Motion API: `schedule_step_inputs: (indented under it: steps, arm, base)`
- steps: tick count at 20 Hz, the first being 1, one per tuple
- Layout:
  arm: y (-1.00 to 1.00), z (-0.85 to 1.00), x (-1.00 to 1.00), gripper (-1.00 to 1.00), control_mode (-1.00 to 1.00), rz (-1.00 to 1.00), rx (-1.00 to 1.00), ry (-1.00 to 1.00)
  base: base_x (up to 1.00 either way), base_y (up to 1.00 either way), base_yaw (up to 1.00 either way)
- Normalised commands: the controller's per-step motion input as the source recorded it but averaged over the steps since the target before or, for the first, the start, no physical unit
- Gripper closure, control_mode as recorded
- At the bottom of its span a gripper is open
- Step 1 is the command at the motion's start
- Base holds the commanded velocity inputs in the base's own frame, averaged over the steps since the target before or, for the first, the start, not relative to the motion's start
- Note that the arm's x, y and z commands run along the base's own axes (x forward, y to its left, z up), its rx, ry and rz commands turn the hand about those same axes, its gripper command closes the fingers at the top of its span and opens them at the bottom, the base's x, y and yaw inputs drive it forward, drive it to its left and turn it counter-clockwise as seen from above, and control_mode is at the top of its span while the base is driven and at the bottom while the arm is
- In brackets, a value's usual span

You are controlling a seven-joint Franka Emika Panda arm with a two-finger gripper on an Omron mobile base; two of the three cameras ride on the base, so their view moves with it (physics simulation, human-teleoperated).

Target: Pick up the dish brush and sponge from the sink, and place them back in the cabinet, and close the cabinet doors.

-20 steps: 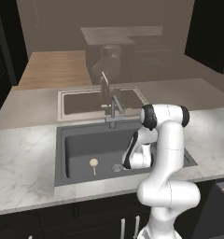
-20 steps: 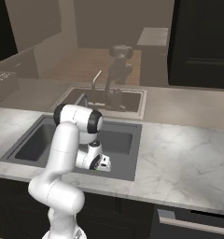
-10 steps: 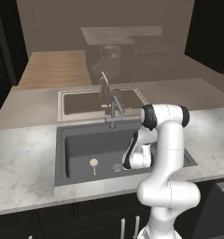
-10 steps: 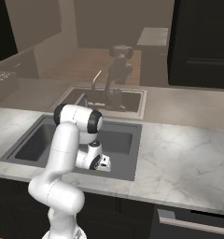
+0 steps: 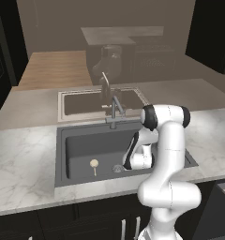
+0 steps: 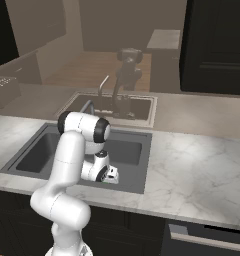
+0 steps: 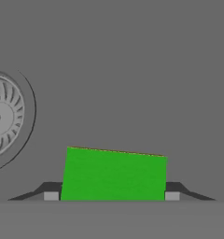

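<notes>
Lying flat: sponge (image 7: 114, 174), green face up on the sink (image 5: 81, 143) floor, beside the round metal drain (image 7: 4, 116)
Hand: hand (image 7: 112, 196) low in the basin, its 2 fingertips (image 7: 51, 196) flanking the sponge's short edges, right against them; squeezed or not, cannot tell
Dish brush: dish brush (image 5: 93, 165) on the sink floor left of the drain, well apart from the hand
Bench: marble bench (image 5: 20, 164) surrounds the sink, faucet (image 5: 113, 112) at its back rim

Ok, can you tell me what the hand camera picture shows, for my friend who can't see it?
A flat, bright green rectangular sponge lies on the dark grey sink floor, right between the gripper's two dark fingertips, one at each end. A round metal drain with curved slots sits at the left edge.
</notes>
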Motion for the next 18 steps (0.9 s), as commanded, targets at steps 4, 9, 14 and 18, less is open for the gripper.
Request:
schedule_step_inputs:
  steps: [4, 9, 14, 18]
  arm:
    - [0.0, 0.16, 0.0, 1.0, -1.0, 0.0, 0.0, 0.0]
    - [0.0, 0.26, 0.0, 1.0, -1.0, 0.0, 0.0, 0.0]
    - [0.0, 0.3, 0.0, 1.0, -1.0, 0.0, 0.0, 0.01]
    - [0.0, 0.27, 0.0, 1.0, -1.0, 0.0, 0.0, 0.01]
  base:
    - [0.0, 0.0, 0.0]
    - [0.0, 0.0, 0.0]
    - [0.0, 0.0, 0.0]
    - [0.0, 0.0, 0.0]
